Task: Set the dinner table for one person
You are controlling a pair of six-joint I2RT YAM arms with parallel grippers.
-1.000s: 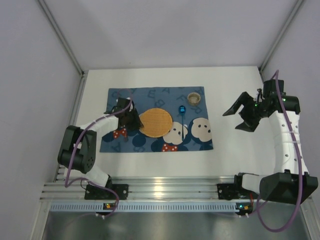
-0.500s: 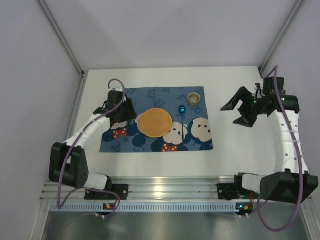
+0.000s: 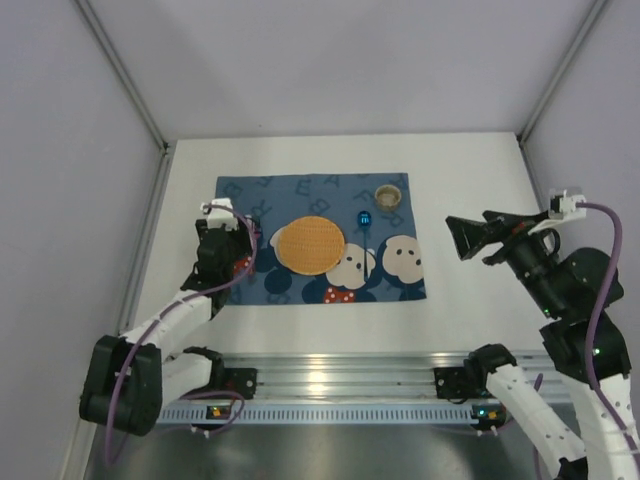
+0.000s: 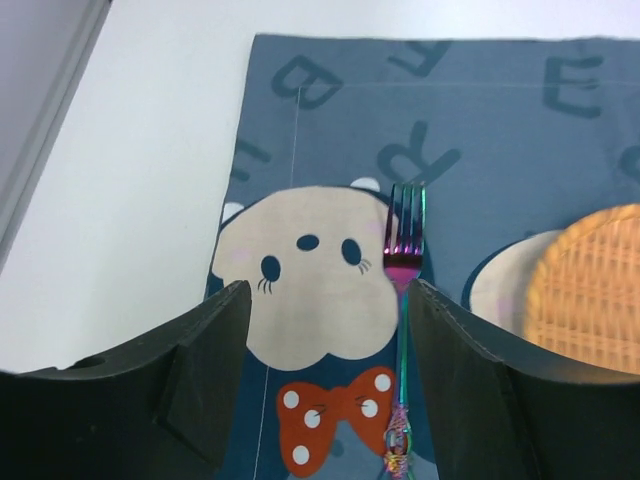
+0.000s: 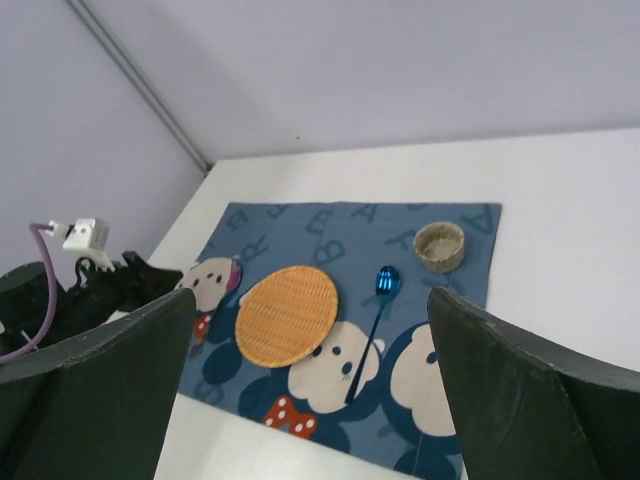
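The white dinner table (image 3: 470, 170) bears a blue cartoon-print placemat (image 3: 300, 195). On the mat lie a round woven orange plate (image 3: 311, 245), a blue spoon (image 3: 364, 225) to its right and a small woven cup (image 3: 388, 196) at the far right corner. An iridescent fork (image 4: 404, 300) lies flat on the mat left of the plate (image 4: 590, 290). My left gripper (image 4: 325, 300) is open and empty, low over the mat's left part (image 3: 232, 243), the fork near its right finger. My right gripper (image 3: 478, 245) is open and empty, raised right of the mat; its view shows plate (image 5: 288, 314), spoon (image 5: 380, 300) and cup (image 5: 439, 245).
A ribbed aluminium rail (image 3: 330, 375) runs along the table's near edge by the arm bases. Grey walls with metal corner posts (image 3: 125, 75) close off the left, far and right sides. Bare white tabletop (image 4: 130, 180) lies left of the mat.
My left gripper has drawn back from beside the plate toward the mat's left edge, its elbow dropping toward the near side. My right gripper has risen almost in place and turned to point level.
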